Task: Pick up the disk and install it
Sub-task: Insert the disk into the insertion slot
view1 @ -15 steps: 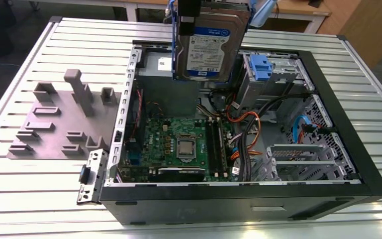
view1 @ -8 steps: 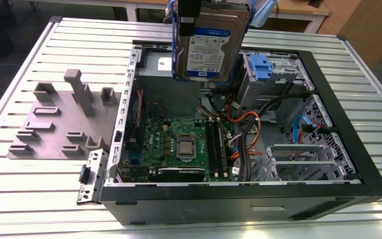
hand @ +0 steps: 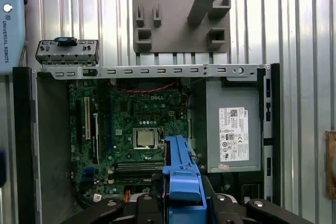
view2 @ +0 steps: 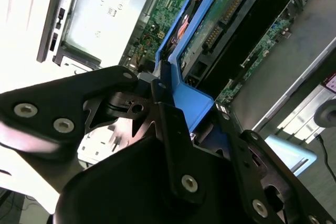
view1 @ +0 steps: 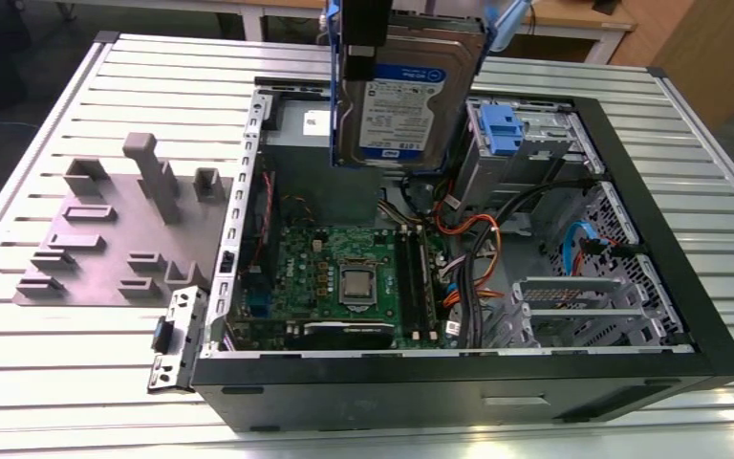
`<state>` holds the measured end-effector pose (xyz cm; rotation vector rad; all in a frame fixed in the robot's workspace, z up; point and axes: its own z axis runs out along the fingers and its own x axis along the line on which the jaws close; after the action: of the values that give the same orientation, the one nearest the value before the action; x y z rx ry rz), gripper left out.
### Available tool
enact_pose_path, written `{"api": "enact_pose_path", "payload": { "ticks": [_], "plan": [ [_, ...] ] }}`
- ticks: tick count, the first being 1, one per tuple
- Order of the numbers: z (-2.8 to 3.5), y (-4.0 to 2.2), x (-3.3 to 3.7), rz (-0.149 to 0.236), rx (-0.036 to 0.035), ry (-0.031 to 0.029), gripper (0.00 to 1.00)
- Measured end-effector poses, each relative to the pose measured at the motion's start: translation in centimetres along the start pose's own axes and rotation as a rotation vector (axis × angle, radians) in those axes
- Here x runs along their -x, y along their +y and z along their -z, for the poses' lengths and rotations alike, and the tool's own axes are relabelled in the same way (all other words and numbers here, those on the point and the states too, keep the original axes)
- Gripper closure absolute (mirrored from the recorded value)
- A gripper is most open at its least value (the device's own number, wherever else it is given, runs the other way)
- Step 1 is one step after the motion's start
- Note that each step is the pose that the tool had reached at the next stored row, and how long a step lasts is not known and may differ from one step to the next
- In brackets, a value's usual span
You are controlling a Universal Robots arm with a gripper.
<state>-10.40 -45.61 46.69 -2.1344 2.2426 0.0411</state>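
Over slatted table (view1: 74, 363), end effector (view1: 367, 53) aloft, disk (view1: 412, 105) upright in grip

Exterior view high, oblique over case (view1: 469, 387); wrist views close above, share motherboard (hand: 126, 109).

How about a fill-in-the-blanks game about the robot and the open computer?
1. The pincer is ____ on the disk, holding it over the computer case.
2. The plastic frame around the disk is coloured ____.
3. The grey plate lies on the exterior view's ____ of the computer case.

Missing words: shut; blue; left.
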Motion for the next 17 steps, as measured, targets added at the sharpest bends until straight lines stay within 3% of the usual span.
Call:
{"api": "enact_pose_path", "payload": {
  "ticks": [4,17],
  "plan": [
    [0.02,-0.01,-0.41,0.000,-0.0001,0.0011,0.63],
    [0.03,-0.02,-0.47,0.000,-0.0001,0.0014,0.63]
  ]
}}
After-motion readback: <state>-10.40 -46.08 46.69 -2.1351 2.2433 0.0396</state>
